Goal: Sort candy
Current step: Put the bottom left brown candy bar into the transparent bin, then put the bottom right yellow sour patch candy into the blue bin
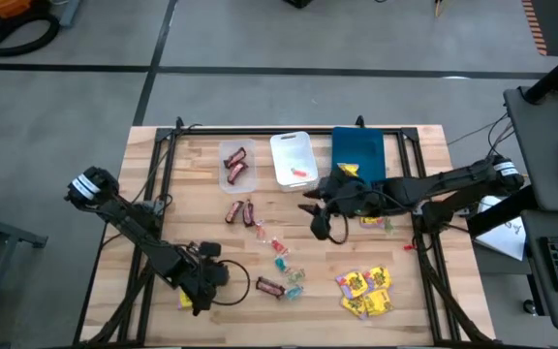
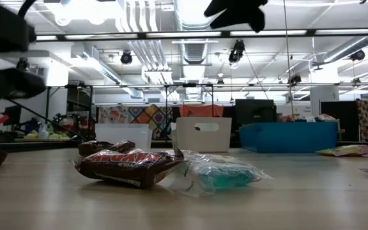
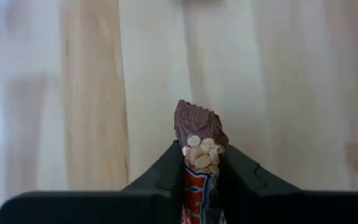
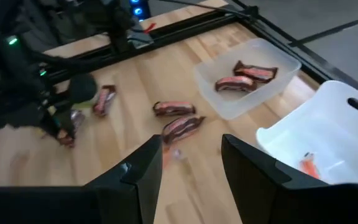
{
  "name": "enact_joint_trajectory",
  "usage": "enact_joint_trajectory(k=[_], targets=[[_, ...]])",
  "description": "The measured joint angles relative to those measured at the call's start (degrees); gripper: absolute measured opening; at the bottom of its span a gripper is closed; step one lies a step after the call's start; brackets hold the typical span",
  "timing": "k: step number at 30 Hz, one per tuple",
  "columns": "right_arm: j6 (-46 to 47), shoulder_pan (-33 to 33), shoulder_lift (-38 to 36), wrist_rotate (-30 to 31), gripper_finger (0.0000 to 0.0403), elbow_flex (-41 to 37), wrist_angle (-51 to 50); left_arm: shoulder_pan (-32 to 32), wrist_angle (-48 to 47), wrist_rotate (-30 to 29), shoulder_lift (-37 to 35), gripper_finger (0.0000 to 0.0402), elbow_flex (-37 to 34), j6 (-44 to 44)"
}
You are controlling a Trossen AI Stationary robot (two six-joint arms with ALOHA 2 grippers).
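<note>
Left gripper (image 3: 201,180): down at the table's near-left part, its fingers pinched on the end of a wrapped mini bar (image 3: 199,140), yellowish and red print on a brown wrapper; the bar sticks out forward between them, a grip that looks meant for lifting.
Right gripper (image 4: 191,165): moving over the middle of the table, just in front of the trays, fingers parted with nothing between them.
Sorted so far: two red-brown bars lie in the clear tray (image 1: 235,167); one small red piece sits in the white tray (image 1: 293,158); the blue tray (image 1: 358,153) is partly hidden by the right arm.
Still loose: two bars (image 1: 239,211) mid-table, teal and green pieces (image 1: 284,260) trailing toward the near edge, a heap of yellow packets (image 1: 364,291) at the near right.
Room to move: bare wood runs from the left gripper up to the clear tray; my guess is that path is free, the loose bars lying just beside it.
Edges: the held bar sits close to the table's front edge, so a slip could send it off.
</note>
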Motion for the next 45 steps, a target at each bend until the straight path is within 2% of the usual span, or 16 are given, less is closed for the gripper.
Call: enact_joint_trajectory(k=[7, 11, 15, 20, 22, 25, 28, 30, 34, 40, 45], targets=[[4.79, 6.22, -1.86, 0.18, 0.0157, 0.00, -9.65, 6.20, -0.72, -1.38, -4.48, 0.0052, 3.49, 13.88], [9.63, 9.62, -1.73, 0.40, 0.0157, -1.67, -13.91, 12.66, -1.07, -5.13, -9.37, 0.0051, 2.87, 23.05], [14.24, 12.26, -1.64, 0.40, 0.0157, -5.08, -14.53, 23.11, -0.79, -7.02, -14.57, 0.0051, 1.62, 33.32], [20.01, 13.56, -1.64, 0.44, 0.0157, -8.16, -14.15, 39.95, 0.27, -6.75, -18.70, 0.0051, 0.22, 47.40], [21.86, 13.56, -1.64, 0.57, 0.0157, -9.03, -14.16, 47.29, 2.57, -4.46, -19.13, 0.0051, 0.08, 52.64], [24.04, 13.56, -1.62, 0.60, 0.0157, -9.68, -14.18, 58.07, 4.58, 3.25, -18.53, 0.0051, -0.29, 57.90], [25.62, 13.58, -1.62, 0.53, 0.0157, -9.68, -14.12, 66.72, 5.62, 12.38, -16.84, 0.0051, -0.29, 59.51], [27.01, 13.58, -1.62, 0.36, 0.0157, -9.68, -14.16, 70.76, 5.42, 14.84, -15.17, 0.0058, -0.29, 59.61], [29.63, 13.69, -1.62, -0.05, 0.0157, -9.68, -14.16, 74.92, 5.84, 16.68, -12.46, 0.0091, -0.32, 61.10], [32.81, 13.70, -1.62, -2.81, 0.0157, -9.68, -14.25, 75.18, 6.72, 16.98, -10.03, 0.0153, 0.53, 61.72], [37.40, 13.72, -1.66, -6.65, 0.0157, -9.68, -14.69, 75.12, 6.44, 17.09, -9.84, 0.0185, 1.94, 59.35]])
